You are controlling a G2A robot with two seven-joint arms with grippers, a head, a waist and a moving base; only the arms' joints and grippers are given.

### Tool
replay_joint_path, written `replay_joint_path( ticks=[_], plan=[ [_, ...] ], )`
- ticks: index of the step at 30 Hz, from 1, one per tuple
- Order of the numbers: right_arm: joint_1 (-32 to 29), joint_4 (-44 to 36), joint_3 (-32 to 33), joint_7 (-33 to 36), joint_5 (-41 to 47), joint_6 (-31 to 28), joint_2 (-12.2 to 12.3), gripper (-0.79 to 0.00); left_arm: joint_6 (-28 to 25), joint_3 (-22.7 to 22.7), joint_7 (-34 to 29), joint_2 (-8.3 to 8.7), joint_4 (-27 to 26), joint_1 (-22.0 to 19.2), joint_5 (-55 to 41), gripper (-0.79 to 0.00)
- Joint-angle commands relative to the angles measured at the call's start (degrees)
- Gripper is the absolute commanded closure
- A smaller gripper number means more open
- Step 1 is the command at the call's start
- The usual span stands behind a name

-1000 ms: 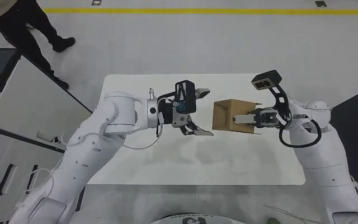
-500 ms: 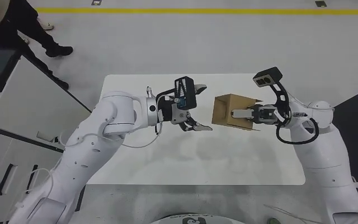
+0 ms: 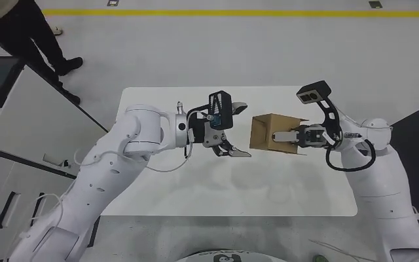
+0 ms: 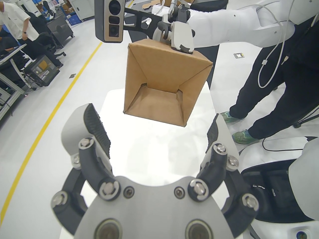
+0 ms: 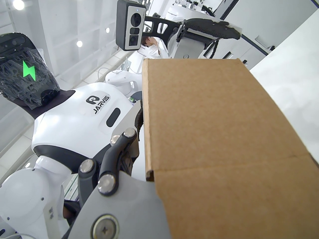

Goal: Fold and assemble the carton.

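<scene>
A brown carton [image 3: 273,133] hangs well above the white table [image 3: 196,190], with its open end facing my left gripper. My right gripper [image 3: 288,137] is shut on the carton's top wall, and its outer finger [image 4: 182,45] lies along the top face. In the right wrist view the carton [image 5: 211,138] hides one finger, while the other finger [image 5: 138,119] presses against its side. My left gripper [image 3: 241,131] is open, a short gap from the carton's mouth. In the left wrist view the carton [image 4: 162,83] shows folded inner flaps, with the left gripper [image 4: 152,114] in front of it.
The table's near half and left side are bare. A grey cabinet [image 3: 39,111] stands off the table's left edge. The other arm's wrist camera [image 4: 109,16] juts out above the carton.
My left gripper tilted slightly away, then came back level facing the carton. The carton and my right gripper shifted only a little.
</scene>
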Motion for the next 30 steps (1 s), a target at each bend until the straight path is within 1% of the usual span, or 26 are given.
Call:
replay_joint_path(
  ticks=[1, 5, 11, 21, 22, 25, 27, 30],
  plan=[
    [0.42, 0.25, -0.45, 0.56, 0.21, 0.27, -0.05, 0.0, 0.47, 0.81, 1.03, -0.25, 0.32, -0.36, 0.78, -0.785],
    [1.06, 0.9, -1.81, 1.27, 1.11, 1.32, -0.25, 0.0, 0.92, 1.98, 4.85, -0.81, 0.67, -1.09, 3.13, -0.785],
    [1.94, 2.17, -3.37, 1.61, 1.51, 2.53, -0.49, 0.0, -0.76, 3.55, 8.31, -1.37, 1.58, -1.87, 5.28, -0.785],
    [2.85, 2.97, -4.35, 1.72, 1.28, 2.61, -0.71, 0.0, -1.41, 4.58, 9.7, -1.85, 2.72, -2.35, 6.18, -0.782],
    [2.93, 3.04, -4.46, 1.69, 1.23, 2.72, -0.73, 0.0, -1.43, 4.61, 9.72, -1.88, 2.79, -2.37, 6.27, -0.76],
    [3.14, 3.2, -4.72, 1.61, 1.25, 2.81, -0.8, 0.0, -1.5, 4.63, 9.75, -1.94, 2.91, -2.38, 6.41, -0.622],
    [3.22, 3.28, -4.8, 1.43, 1.06, 2.79, -0.83, 0.0, -1.6, 4.55, 9.8, -1.95, 2.99, -2.35, 6.47, -0.413],
    [3.26, 3.37, -4.75, 0.77, 0.95, 2.72, -0.86, 0.0, -1.74, 4.4, 9.82, -1.94, 3.42, -2.1, 6.45, -0.302]
  ],
)
